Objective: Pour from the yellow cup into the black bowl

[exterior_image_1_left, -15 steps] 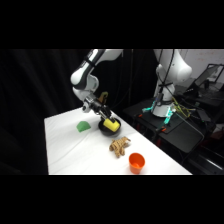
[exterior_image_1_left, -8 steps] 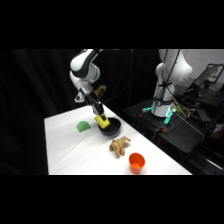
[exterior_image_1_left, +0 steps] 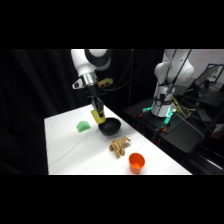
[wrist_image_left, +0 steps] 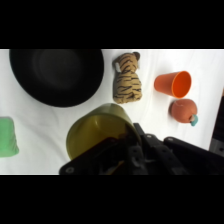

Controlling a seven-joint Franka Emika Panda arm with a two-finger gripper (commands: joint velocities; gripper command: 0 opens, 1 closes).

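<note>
My gripper (exterior_image_1_left: 98, 111) comes down from above and is shut on the yellow cup (exterior_image_1_left: 97, 118). The cup hangs well above the table at the left rim of the black bowl (exterior_image_1_left: 110, 127). In the wrist view the yellow cup (wrist_image_left: 97, 132) is tipped so that its open mouth faces the camera, with my gripper (wrist_image_left: 120, 146) clamped on its lower side. The black bowl (wrist_image_left: 55, 75) lies beyond it at the upper left and looks empty.
A green item (exterior_image_1_left: 83, 126) sits left of the bowl. A striped tiger toy (exterior_image_1_left: 119, 146) and an orange cup (exterior_image_1_left: 136, 162) lie toward the table's front. A small orange object with a teal tip (wrist_image_left: 184, 110) lies near the orange cup (wrist_image_left: 173, 83). The base of my white arm (exterior_image_1_left: 170, 75) stands on the right.
The arm has swung left and slightly up, carrying the yellow cup from over the bowl toward its left rim. The other objects have not moved.
</note>
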